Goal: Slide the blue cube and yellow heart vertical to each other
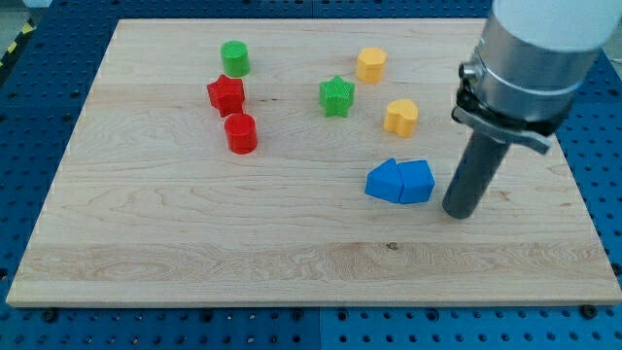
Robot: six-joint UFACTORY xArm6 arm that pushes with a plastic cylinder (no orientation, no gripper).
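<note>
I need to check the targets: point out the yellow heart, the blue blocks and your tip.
yellow heart (pixel 400 117): camera view, its top face.
blue blocks (pixel 400 182): camera view, the seam where the two touch.
my tip (pixel 458 211): camera view, the rod's very end.

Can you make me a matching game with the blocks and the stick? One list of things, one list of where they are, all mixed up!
Things:
1. green cylinder
2. green star
3. my tip
4. yellow heart

Places:
A. just to the view's right of the blue blocks
B. above the blue blocks, toward the view's top
C. above the red star, nearest the view's top on the view's left
D. middle of the board, to the left of the two yellow blocks

Pairs: 1-C, 2-D, 3-A, 4-B
</note>
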